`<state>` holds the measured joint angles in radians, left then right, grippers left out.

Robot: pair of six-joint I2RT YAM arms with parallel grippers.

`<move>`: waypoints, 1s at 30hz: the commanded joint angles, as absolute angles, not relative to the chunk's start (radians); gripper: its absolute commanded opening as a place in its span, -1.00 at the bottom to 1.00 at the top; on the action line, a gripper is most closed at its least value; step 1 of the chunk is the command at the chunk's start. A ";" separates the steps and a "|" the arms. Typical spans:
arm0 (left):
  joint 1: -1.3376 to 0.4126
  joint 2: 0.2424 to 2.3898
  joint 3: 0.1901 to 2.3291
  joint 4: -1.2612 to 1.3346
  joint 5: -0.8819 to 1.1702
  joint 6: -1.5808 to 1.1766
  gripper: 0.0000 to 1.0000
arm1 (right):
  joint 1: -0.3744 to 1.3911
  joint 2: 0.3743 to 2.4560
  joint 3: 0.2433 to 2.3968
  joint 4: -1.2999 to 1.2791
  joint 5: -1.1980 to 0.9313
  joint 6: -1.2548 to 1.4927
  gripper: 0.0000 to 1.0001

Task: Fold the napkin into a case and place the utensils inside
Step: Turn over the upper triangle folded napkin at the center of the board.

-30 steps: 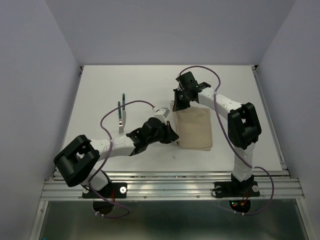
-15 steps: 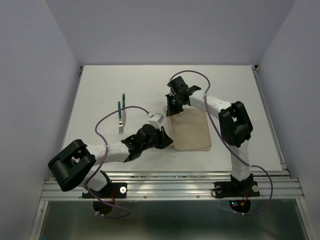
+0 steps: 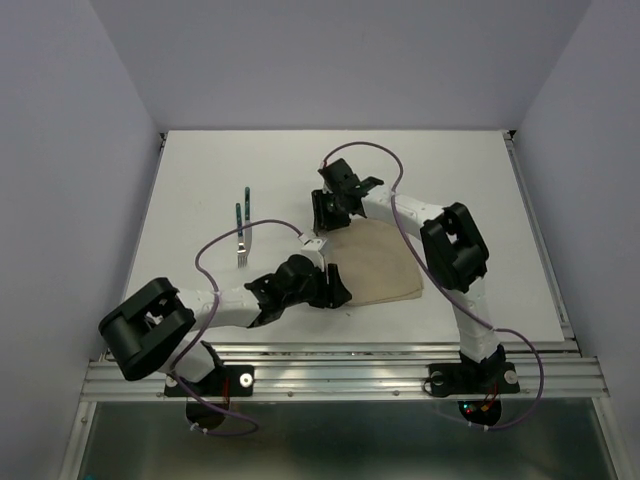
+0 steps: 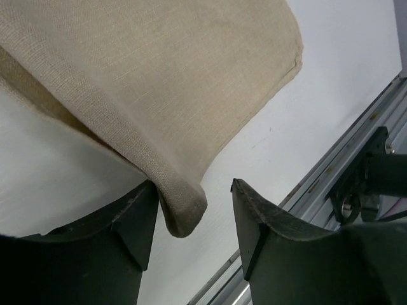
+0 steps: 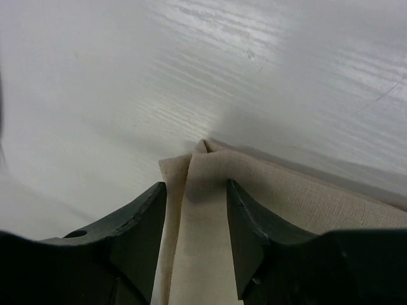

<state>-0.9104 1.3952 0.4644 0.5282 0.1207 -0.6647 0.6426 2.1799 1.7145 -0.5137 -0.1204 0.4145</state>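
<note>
Near the middle of the white desk (image 3: 200, 180) lay the beige napkin (image 3: 375, 265), folded. At its near left corner the left gripper (image 4: 191, 219) had its jaws more than half open, the cloth corner hanging between them against one finger. At its far left corner the right gripper (image 5: 194, 203) pinched the doubled cloth. Two green-handled utensils (image 3: 242, 225) lay toward the left edge, well apart from the napkin.

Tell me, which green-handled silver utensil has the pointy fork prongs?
The nearer, left one of the two utensils: the green-handled silver fork, its tines pointing toward the arm bases. The other green-handled utensil lies just beyond it, to the right; its metal end is too small to tell.
</note>
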 commanded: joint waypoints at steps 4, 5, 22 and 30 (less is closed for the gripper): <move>-0.919 1.235 0.460 0.402 0.103 -0.663 0.24 | 0.637 2.068 1.746 -0.422 -0.014 0.407 0.01; -0.919 1.211 0.463 0.355 0.074 -0.661 0.25 | 0.637 2.048 1.734 -0.422 -0.005 0.408 0.02; -0.732 1.217 0.695 0.124 -0.067 -0.675 0.13 | 0.367 1.692 1.293 -0.357 0.015 0.437 -0.08; -0.585 1.448 0.876 0.018 -0.034 -0.718 -0.19 | 0.357 1.643 1.175 -0.318 -0.057 0.446 -0.18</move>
<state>-0.6346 1.4174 0.8173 0.0658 -0.0441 -0.6971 0.3557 1.7142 1.1790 -0.3882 -0.0086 0.4416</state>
